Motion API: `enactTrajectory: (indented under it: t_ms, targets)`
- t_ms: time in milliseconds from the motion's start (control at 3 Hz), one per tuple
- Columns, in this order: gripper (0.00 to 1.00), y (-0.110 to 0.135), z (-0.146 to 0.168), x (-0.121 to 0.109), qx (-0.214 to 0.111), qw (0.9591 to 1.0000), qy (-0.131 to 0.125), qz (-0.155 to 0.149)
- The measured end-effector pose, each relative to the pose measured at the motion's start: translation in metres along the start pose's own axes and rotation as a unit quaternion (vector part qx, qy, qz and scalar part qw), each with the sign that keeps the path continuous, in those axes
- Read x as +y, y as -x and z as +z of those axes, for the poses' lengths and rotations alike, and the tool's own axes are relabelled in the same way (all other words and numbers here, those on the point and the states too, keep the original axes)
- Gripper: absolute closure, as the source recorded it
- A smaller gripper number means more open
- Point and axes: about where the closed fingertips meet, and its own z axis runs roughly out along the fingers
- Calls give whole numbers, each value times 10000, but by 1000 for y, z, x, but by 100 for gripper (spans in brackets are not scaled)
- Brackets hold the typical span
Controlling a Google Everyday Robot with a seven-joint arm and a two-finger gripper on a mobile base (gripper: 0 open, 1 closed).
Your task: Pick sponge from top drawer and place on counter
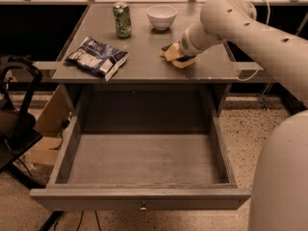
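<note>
The sponge (181,61), yellow foam with a dark green face, is at the right side of the counter (144,57), tilted and touching or just above the surface. My gripper (179,53) is at the end of the white arm that reaches in from the right; it is starting to open around the sponge and mostly hidden by the wrist. The top drawer (139,198) is pulled fully open below the counter, with its inside bare and its small round knob (143,207) at the front.
On the counter are a blue-and-white snack bag (97,57) at the left, a green can (122,20) at the back and a white bowl (161,16) behind the sponge. A dark chair (14,124) and a cardboard box (45,138) stand at the left.
</note>
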Motion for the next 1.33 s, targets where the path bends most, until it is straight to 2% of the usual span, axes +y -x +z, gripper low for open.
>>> enactTrajectory:
  t_ms: [333, 667, 1000, 1333]
  targets:
    - [63, 0, 0, 0, 0, 10000, 0, 0]
    - [31, 0, 0, 0, 1, 10000, 1, 0]
    - [9, 0, 0, 0, 1, 10000, 1, 0]
    - [0, 0, 0, 0, 1, 10000, 1, 0]
